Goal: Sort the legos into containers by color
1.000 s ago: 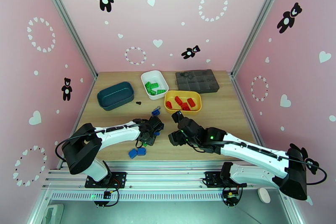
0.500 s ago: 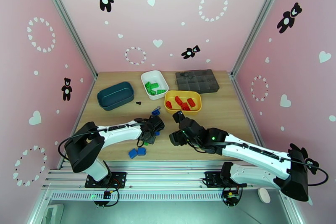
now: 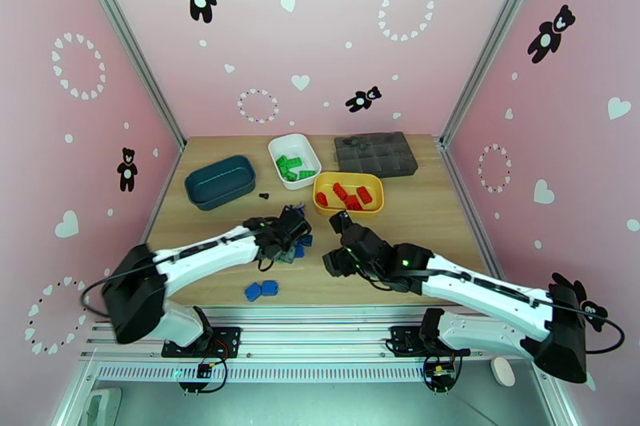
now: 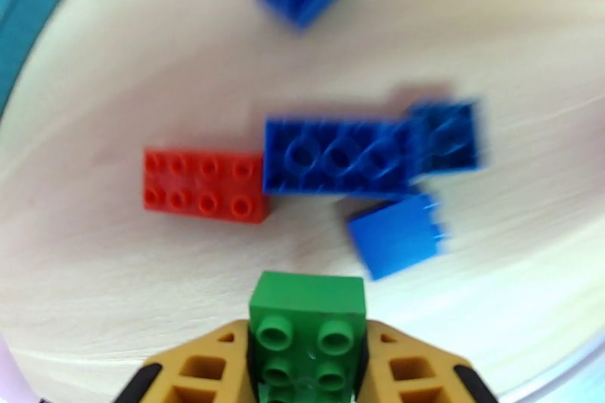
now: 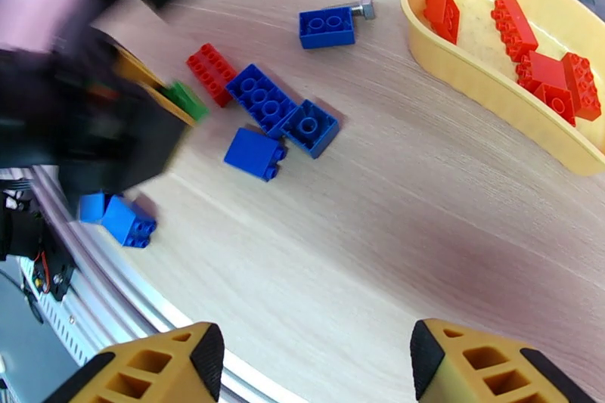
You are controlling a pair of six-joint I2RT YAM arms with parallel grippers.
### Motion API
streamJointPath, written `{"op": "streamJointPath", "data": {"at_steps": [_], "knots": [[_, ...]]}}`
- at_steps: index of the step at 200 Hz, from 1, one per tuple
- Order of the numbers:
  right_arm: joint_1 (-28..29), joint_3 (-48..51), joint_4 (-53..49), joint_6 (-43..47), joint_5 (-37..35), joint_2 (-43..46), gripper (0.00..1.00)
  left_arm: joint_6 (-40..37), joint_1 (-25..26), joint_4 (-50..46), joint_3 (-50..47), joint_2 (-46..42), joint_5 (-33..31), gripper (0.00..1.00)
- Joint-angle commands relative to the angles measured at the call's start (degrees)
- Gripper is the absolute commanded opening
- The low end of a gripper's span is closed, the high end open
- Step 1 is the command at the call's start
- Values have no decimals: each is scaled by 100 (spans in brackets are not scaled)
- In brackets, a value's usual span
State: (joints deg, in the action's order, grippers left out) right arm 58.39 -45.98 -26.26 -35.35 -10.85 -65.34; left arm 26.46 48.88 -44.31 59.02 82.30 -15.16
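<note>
Near the yellow tray (image 5: 454, 64): left hand (image 4: 306, 344) just clamped a green brick (image 4: 308, 321).
White tray (image 3: 290, 144) next, I judge; right hand (image 5: 314, 340) wide, empty.

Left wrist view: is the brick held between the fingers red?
No, the left gripper grips a green brick; the red brick lies loose on the table.

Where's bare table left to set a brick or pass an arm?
Free: the strip right of the yellow tray and organizer box, and the patch between the teal tray and left arm. Crowded: blue bricks and a red brick beside the yellow tray.
</note>
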Motion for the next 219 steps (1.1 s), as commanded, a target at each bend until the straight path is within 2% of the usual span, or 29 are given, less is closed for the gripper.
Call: {"op": "streamJointPath", "data": {"at_steps": [1, 31, 73, 106, 136, 147, 164, 173, 189, 219], "knots": [[-209, -302, 482, 68, 104, -385, 70, -307, -444, 20, 405, -165, 376, 31], [-788, -648, 827, 24, 494, -814, 70, -540, -1152, 324, 1275, 214, 622, 30], [-1474, -897, 934, 27, 843, -953, 70, -489, -2013, 731, 2813, 1424, 837, 30], [-1856, -915, 921, 64, 1088, -867, 70, -447, -2398, 664, 4255, 2702, 937, 30], [-1945, -904, 826, 117, 1112, -799, 70, -431, -2614, 402, 5706, 4019, 1070, 30], [-1951, -904, 769, 138, 1094, -790, 70, -402, -2685, 282, 6226, 4424, 1144, 36], [-1953, -888, 664, 176, 1077, -763, 70, -437, -2711, 156, 6772, 4797, 1178, 61], [-1958, -862, 629, 187, 1054, -737, 70, -440, -2713, 150, 6850, 4817, 1193, 70], [-1954, -813, 592, 204, 1034, -695, 70, -420, -2696, 297, 6622, 4593, 1207, 73], [-1962, -764, 587, 230, 1041, -701, 70, -419, -2584, 691, 5501, 3713, 986, 76]]}}
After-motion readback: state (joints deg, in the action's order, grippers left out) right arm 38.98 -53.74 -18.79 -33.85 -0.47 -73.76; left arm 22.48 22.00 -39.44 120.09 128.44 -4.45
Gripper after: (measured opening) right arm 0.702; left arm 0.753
